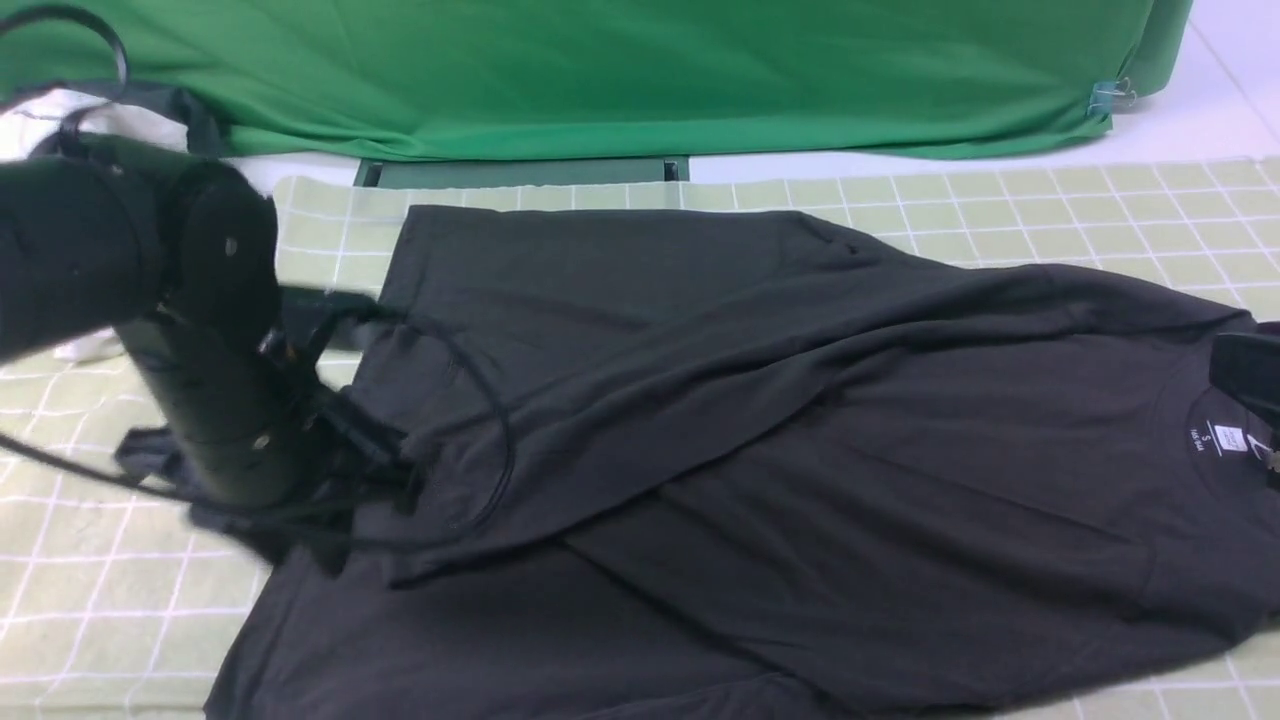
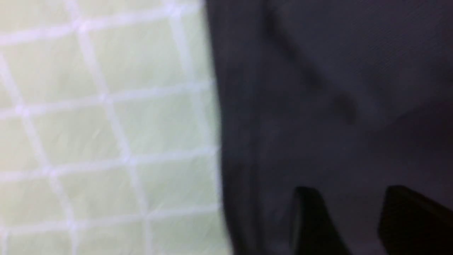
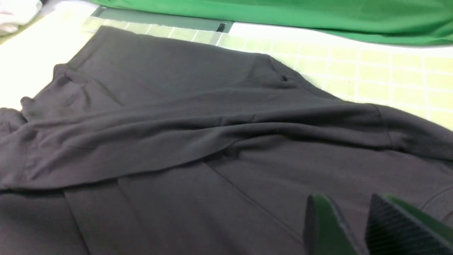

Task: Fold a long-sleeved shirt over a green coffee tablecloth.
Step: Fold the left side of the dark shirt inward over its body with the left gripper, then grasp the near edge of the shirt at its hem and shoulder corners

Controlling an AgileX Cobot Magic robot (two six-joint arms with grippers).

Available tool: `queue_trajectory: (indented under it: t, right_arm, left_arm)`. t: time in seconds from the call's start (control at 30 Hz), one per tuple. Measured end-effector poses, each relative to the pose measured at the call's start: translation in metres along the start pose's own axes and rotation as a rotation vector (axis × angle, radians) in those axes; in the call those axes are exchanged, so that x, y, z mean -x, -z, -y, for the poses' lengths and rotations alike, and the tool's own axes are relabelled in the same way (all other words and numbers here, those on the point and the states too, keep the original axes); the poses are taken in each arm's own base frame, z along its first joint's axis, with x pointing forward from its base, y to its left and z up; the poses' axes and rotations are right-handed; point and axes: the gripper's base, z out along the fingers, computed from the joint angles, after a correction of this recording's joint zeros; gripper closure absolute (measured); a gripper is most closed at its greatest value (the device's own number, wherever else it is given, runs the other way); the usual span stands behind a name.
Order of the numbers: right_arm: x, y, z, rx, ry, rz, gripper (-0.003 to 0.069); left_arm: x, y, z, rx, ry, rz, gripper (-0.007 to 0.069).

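The long-sleeved shirt (image 1: 800,430), black, lies spread on the green coffee tablecloth (image 1: 1050,210), collar and white neck label (image 1: 1225,440) at the right. One sleeve is folded diagonally across the body. My left arm (image 1: 200,380) reaches over the shirt's left end. In the blurred left wrist view the left gripper (image 2: 350,198) has its fingers apart over the shirt (image 2: 336,88), close to its edge on the tablecloth (image 2: 106,124). The right gripper (image 3: 348,202) hovers open above the shirt (image 3: 177,141) near the collar, with nothing between its fingers.
A bright green backdrop (image 1: 600,70) hangs along the far side, with a dark green bar (image 1: 520,172) below it and a clip (image 1: 1110,97) at its right corner. A white garment (image 1: 60,110) lies at the far left. The left arm's cable (image 1: 490,400) loops over the shirt.
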Motion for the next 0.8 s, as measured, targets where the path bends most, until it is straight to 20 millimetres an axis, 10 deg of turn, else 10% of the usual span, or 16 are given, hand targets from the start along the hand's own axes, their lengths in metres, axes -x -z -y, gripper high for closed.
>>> queue_trajectory:
  t: [0.23, 0.57, 0.8]
  right_arm:
    - [-0.002, 0.0, 0.0, 0.004, -0.01, -0.023, 0.0466]
    - [0.0, 0.007, -0.002, 0.011, -0.014, -0.128, 0.0463]
    - [0.018, 0.009, -0.006, 0.033, 0.064, -0.393, 0.0492]
  left_arm:
    - [-0.033, -0.032, -0.007, 0.054, 0.049, -0.092, 0.0116]
    - [-0.052, -0.055, -0.007, 0.037, 0.123, -0.07, 0.0097]
    - [-0.049, -0.056, -0.005, 0.005, 0.135, -0.01, 0.0412]
